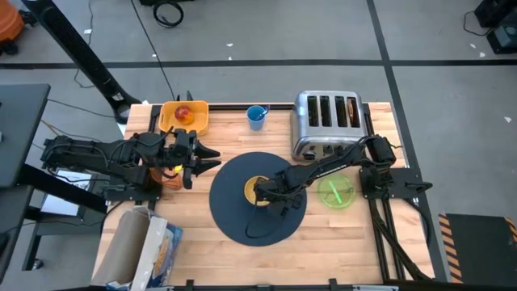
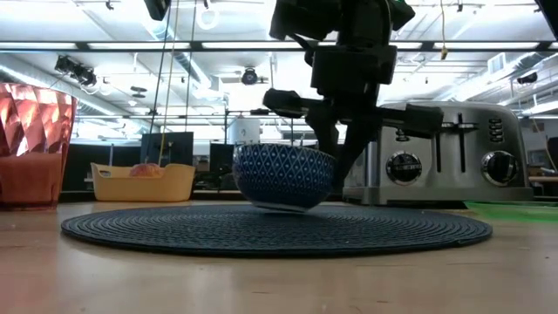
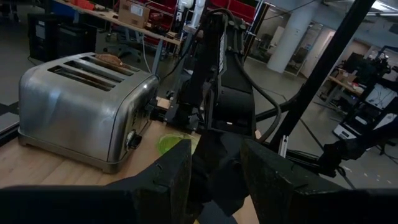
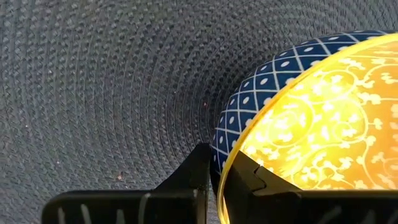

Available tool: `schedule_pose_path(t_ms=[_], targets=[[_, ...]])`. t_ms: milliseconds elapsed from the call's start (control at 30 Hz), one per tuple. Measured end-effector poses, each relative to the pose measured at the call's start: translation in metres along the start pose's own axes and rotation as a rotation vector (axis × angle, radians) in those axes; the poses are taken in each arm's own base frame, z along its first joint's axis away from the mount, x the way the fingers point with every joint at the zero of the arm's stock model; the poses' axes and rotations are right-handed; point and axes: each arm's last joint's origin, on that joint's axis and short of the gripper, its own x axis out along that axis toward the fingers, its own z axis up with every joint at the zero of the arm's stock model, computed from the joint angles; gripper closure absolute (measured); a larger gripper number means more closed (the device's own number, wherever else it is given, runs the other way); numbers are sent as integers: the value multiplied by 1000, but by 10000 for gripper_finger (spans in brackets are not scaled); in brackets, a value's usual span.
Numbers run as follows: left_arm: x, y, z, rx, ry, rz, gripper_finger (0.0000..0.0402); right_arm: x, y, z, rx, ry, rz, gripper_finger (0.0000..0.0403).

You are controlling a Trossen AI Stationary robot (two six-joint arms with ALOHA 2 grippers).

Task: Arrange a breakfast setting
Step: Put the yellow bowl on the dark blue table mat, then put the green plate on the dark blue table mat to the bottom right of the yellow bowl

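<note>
On the round dark mat sits a small bowl, yellow inside and blue-patterned outside. My right gripper reaches down from the table's right side and is shut on its rim. My left gripper waits open and level above the table's left part, over the orange tumbler. The green plate lies right of the mat. The blue cup stands at the far edge. The red apple lies in the tray. My right gripper pinches the bowl's rim on the side toward the table's right, one finger inside the bowl and one outside. The fingers come steeply from above. The bowl is slightly tilted, its white foot at the mat; whether it rests there I cannot tell.
The silver toaster stands at the far right, with toast in a slot. The orange-yellow tray is at the far left. A bread bag lies at the near left corner. Bare wood shows near the front edge.
</note>
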Motion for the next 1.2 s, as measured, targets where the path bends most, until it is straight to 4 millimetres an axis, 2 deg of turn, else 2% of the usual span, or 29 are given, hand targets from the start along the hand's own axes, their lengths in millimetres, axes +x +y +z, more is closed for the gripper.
schedule_pose_path(t_ms=[467,633,967,1200], targets=[[0,0,0,0,0,0,255,-1,-3,1,70,-8,-32,320],[0,0,0,0,0,0,255,-1,-3,1,70,38,-64,305],[0,0,0,0,0,0,255,-2,2,9,80,66,-85,296],[0,0,0,0,0,0,255,-19,5,10,183,63,-112,296]])
